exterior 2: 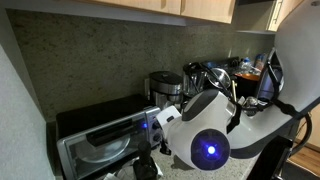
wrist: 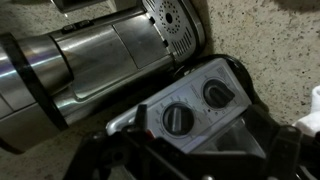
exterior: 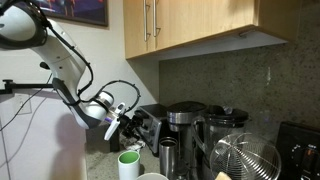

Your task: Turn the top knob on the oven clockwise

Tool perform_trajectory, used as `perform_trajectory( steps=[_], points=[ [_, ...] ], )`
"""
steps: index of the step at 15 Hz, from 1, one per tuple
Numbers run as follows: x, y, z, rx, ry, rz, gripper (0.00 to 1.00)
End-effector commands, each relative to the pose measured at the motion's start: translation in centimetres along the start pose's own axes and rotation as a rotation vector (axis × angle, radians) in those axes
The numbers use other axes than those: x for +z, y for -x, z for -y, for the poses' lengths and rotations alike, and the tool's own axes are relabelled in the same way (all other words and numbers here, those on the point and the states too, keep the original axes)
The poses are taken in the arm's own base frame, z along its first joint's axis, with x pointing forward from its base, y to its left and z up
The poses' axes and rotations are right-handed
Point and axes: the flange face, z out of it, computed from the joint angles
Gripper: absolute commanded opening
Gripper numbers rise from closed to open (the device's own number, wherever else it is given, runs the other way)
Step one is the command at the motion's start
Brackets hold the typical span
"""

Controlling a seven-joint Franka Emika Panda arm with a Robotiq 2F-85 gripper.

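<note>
The fingers [wrist: 112,158] look spread and empty, hovering just before the control panel [wrist: 200,110] of the toaster oven [exterior 2: 100,145], likely lined up so a knob [wrist: 178,118] fits between them for the twist. Which of the two knobs is the top one, the tilted wrist view leaves unclear. A steel coffee maker [wrist: 80,65] stands just beside, with a speckled stone wall [wrist: 270,40] behind and wooden cabinets [exterior: 200,25] above; the countertop [exterior: 104,166] shows too.

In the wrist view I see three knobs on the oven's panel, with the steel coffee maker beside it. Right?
Not quite: the wrist view shows two knobs on the oven's panel, not three. The steel coffee maker is beside it.
</note>
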Motion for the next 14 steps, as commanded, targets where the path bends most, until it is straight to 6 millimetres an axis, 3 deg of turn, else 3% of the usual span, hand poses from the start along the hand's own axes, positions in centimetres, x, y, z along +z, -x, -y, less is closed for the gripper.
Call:
perform_trajectory(
  steps=[1, 5, 14],
  points=[
    [-1.9, 0.5, -1.3, -0.001, 0.034, 0.026, 1.0],
    [-1.7, 0.7, -1.2, 0.011, 0.028, 0.023, 1.0],
    [1.6, -0.1, -1.3, -0.008, 0.043, -0.029, 1.0]
  ],
)
